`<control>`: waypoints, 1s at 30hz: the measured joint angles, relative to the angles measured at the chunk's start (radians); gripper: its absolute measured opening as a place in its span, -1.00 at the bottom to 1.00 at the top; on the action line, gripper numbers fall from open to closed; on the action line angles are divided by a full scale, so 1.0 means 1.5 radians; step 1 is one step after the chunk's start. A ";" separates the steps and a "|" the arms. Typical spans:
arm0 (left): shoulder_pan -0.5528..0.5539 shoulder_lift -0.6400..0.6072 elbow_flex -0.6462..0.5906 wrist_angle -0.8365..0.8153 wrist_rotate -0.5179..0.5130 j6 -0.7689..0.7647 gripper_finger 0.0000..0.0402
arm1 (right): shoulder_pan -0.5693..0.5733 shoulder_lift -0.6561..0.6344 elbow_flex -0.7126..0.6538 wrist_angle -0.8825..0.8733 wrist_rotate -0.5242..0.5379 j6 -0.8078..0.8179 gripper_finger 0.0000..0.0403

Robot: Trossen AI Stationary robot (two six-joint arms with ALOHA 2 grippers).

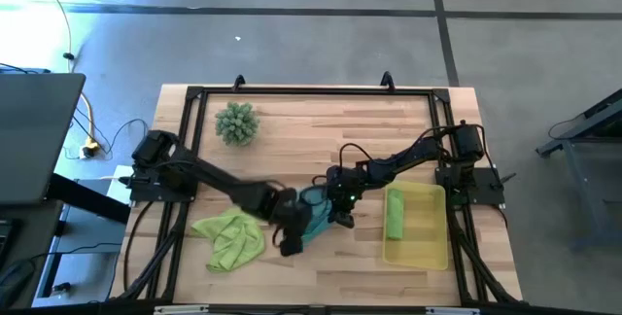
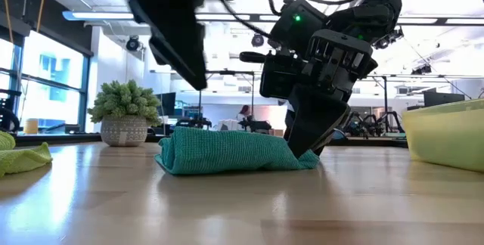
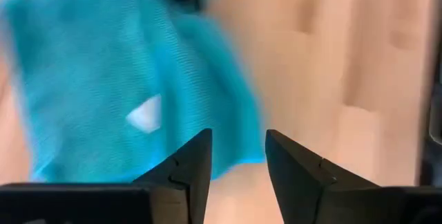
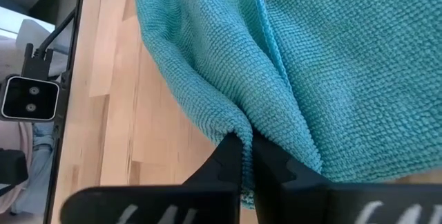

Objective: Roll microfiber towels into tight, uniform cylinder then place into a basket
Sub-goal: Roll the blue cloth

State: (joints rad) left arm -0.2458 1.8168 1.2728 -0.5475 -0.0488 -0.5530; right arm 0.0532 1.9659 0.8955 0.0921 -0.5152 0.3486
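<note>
pale wooden slats make up the worktop point(image 1: 292, 266), framed by a black rail under a bright workshop hall. one lime green microfibre towel, rolled into a cylinder point(image 1: 395, 213), already lies in the shallow translucent yellow plastic basket point(image 1: 428, 247), so one of three looks done. the teal blue microfibre towel point(image 2: 227, 153) is mid-roll, a loose, uneven bundle near the worktop's centre, not yet tight. the other lime green towel, crumpled and flat point(image 1: 231, 237), is untouched, close by on the near side of the left arm.

the right end effector point(image 4: 246, 156) is pressed down at one end of the teal towel, its fingers together and pinching a fold of the cloth. the left end effector point(image 3: 238, 156) hangs just above the opposite end, fingers apart and empty, the cloth lying just ahead of its tips. judging by this, tightening the roll and two more placements remain. a spiky round green potted plant point(image 1: 237, 122) sits off at the back.
</note>
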 joint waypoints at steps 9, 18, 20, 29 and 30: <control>-0.084 0.029 -0.001 0.071 -0.112 0.086 -0.33 | 0.000 0.000 -0.001 0.007 -0.001 0.005 -1.00; -0.114 0.049 -0.003 0.079 -0.178 0.022 -0.15 | 0.000 0.000 -0.001 0.010 -0.002 0.008 -1.00; -0.117 0.063 -0.004 0.079 -0.184 0.011 -0.12 | 0.000 0.000 -0.001 0.011 -0.002 0.008 -1.00; -0.108 0.117 -0.004 0.066 -0.211 -0.062 -0.11 | 0.000 0.000 -0.001 0.010 -0.004 0.005 -1.00; -0.105 0.121 -0.004 0.062 -0.206 -0.078 -0.11 | 0.000 0.000 -0.001 0.010 -0.004 0.003 -1.00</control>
State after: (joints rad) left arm -0.4037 1.9981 1.2671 -0.4550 -0.3582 -0.6693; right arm 0.0536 1.9659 0.8936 0.1066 -0.5209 0.3536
